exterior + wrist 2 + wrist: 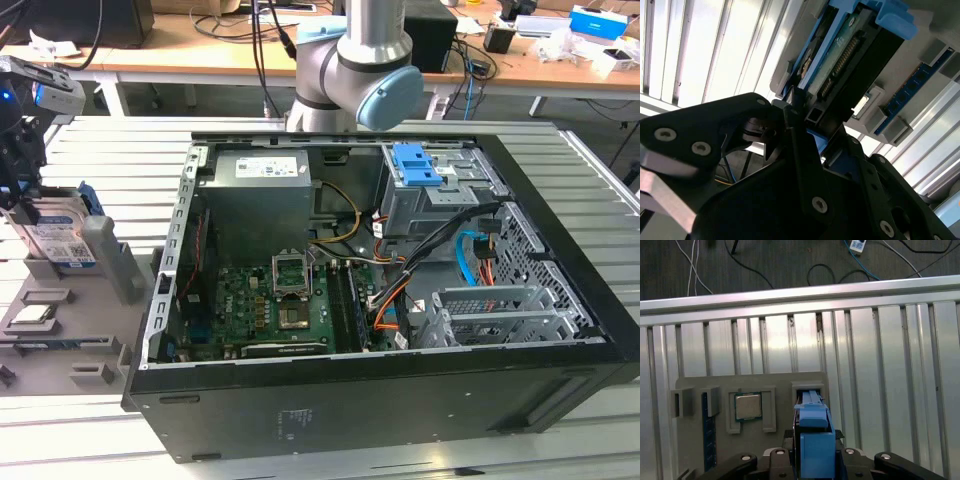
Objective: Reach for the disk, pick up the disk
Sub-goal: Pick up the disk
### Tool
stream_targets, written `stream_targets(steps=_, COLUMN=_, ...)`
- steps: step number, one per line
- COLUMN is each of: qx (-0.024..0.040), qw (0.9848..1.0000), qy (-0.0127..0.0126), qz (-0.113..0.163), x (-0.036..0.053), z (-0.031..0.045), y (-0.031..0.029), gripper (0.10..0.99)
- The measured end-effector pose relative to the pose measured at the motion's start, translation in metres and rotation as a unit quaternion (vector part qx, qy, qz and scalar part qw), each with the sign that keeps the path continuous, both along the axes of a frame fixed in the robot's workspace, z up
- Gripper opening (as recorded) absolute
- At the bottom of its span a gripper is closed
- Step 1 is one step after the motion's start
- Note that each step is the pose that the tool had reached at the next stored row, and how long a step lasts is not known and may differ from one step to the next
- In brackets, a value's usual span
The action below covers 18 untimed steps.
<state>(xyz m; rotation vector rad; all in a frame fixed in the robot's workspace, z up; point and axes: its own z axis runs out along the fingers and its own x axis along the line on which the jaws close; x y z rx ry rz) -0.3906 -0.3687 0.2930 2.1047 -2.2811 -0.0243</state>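
The disk [58, 238] stood on edge in a slot of the grey tray [783, 407], on the tabletop [110, 140] at the exterior view's left, just beside the open case [400, 410]. The claw [812, 127] straddled the disk's upper end, its black body close on both sides of the blue bracket. Whether it had closed on the disk could not be told. The main risk looked to be a poor hold: purchase on the plastic bracket rather than the metal slab could let the disk slip, or the bracket flex, once weight came on. A pull off the slot's line could also wedge the disk and drag the tray up with it, and a drop would likely land on the tray's other parts. Besides the disk, the tray held a chip [748, 406] lying flat in a square recess near the disk's slot, and a memory stick [707, 432] on edge in a narrow groove on the chip's far side. The case held a board [275, 305], a power supply [262, 190] and a drive cage topped by a blue latch [417, 165].
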Motion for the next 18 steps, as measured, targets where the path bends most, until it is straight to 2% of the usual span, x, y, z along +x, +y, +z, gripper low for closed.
stream_targets(steps=5, qx=-0.0001, qw=1.0000, qy=-0.0001, qz=0.000, x=0.0001, z=0.0020, y=0.0000, gripper=0.365)
stream_targets(steps=9, qx=-0.0001, qw=1.0000, qy=0.0000, qz=0.000, x=0.0000, z=0.0136, y=0.0001, gripper=0.365)
stream_targets(steps=15, qx=-0.0001, qw=1.0000, qy=0.0000, qz=0.000, x=0.0000, z=0.0268, y=0.0001, gripper=0.365)
stream_targets(steps=18, qx=-0.0001, qw=1.0000, qy=0.0000, qz=0.000, x=0.0000, z=0.0367, y=0.0001, gripper=0.365)
